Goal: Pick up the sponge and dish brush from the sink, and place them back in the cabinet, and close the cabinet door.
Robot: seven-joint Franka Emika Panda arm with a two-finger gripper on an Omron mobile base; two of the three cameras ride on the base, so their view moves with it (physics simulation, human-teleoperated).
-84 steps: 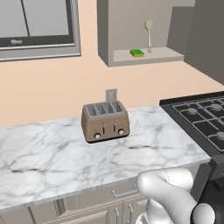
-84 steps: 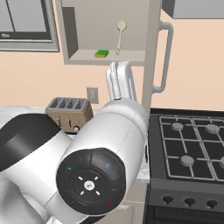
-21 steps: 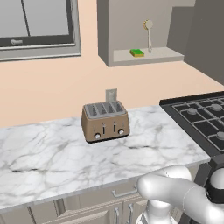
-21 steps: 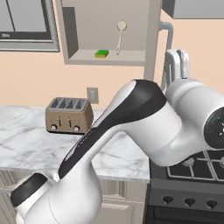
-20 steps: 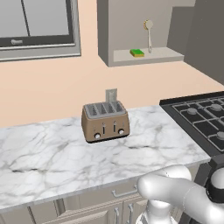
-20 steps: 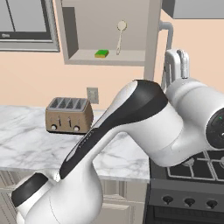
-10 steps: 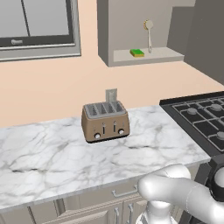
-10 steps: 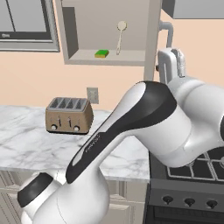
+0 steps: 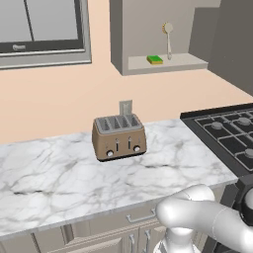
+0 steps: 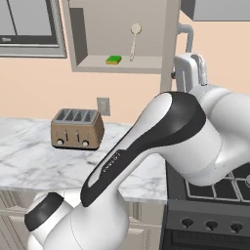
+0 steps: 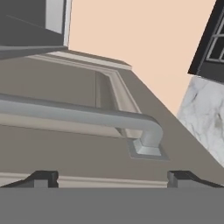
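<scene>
So the sponge (image 9: 154,60) and brush (image 9: 168,37) are already parked on the cabinet (image 9: 141,37) shelf, sponge lying flat at about 9 o'clock of the brush, which leans upright against the back wall, so I'd say we're on the last step: shutting the door (image 10: 171,41). Working left to right through the views: the left base one gives the clean look into the shelf, with the toaster (image 9: 119,137) on the marble counter (image 9: 59,178) below at roughly 7 o'clock of the sponge and the stove (image 9: 227,136) off at 3 o'clock. The right base view adds what that one lacks, namely the door seen edge-on and the arm reaching up at 3 o'clock of it, with the gripper (image 10: 193,68) right by the handle (image 10: 186,36). The hand view is the only close-up: the silver bar and its mount sit just above the fingertips (image 11: 41,179), at 12 o'clock. The jaws stand spread wide with nothing between them, and whether they touch the bar I can't tell. Next move probably needs a nudge forward onto the handle or panel, then a swing to push it closed.
</scene>
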